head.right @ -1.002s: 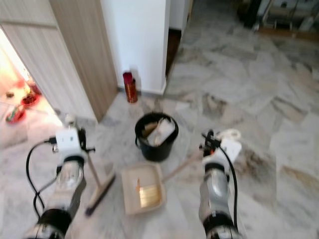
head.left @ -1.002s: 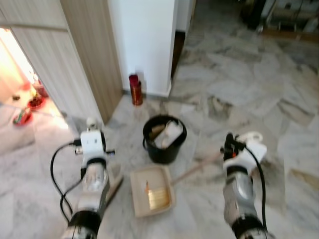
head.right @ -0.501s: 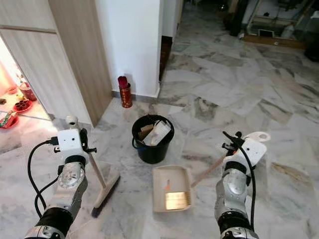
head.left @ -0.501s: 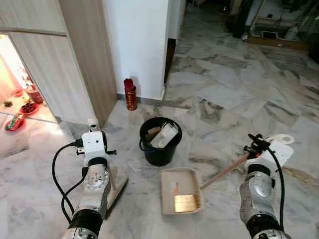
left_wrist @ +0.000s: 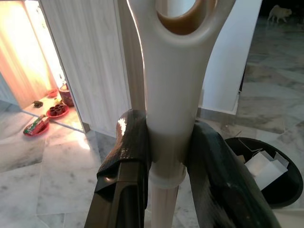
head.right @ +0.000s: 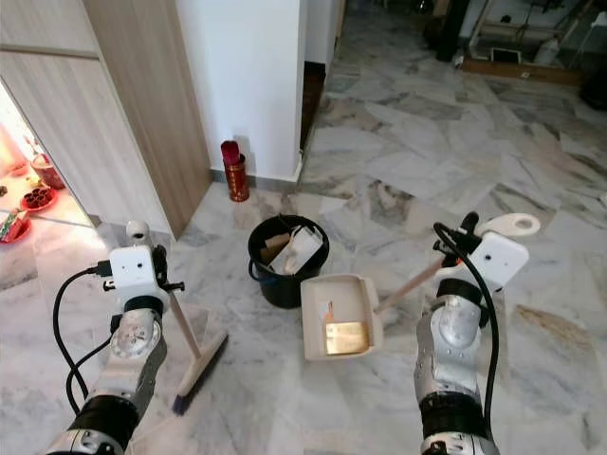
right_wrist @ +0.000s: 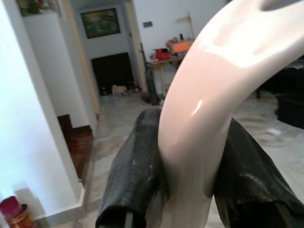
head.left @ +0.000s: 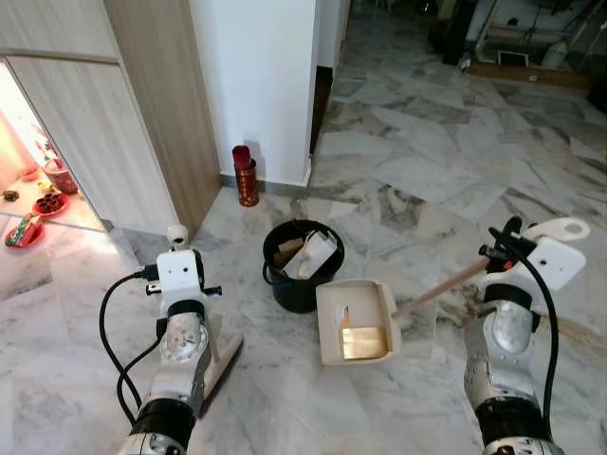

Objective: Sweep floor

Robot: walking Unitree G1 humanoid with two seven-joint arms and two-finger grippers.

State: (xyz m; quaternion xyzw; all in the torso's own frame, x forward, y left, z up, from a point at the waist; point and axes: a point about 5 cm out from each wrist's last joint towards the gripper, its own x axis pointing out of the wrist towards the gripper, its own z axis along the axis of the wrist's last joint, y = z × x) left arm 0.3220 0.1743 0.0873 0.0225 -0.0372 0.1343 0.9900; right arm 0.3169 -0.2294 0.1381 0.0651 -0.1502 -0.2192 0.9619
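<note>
My right gripper [right_wrist: 187, 156] is shut on the long handle of a cream dustpan [head.left: 353, 322]. The pan hangs above the floor, tilted, its rim just right of the black bucket [head.left: 281, 282]. A flat yellowish rectangle shows in the pan. The bucket holds crumpled paper and cardboard [head.left: 314, 252]. My left gripper [left_wrist: 168, 142] is shut on the white handle of a broom [left_wrist: 170, 95]. The broom's head [head.right: 201, 365] rests on the marble floor by my left side.
A red canister [head.left: 247, 175] stands against the white wall corner [head.left: 256, 85]. A wooden cabinet side [head.left: 156, 104] is on the left, with a bright doorway and red dishes [head.left: 45, 205] beyond it. Open marble floor [head.left: 455, 180] stretches ahead and to the right.
My right arm has raised the dustpan off the floor and swung it up toward the bucket. The left arm and broom have stayed put. The camera has steadied.
</note>
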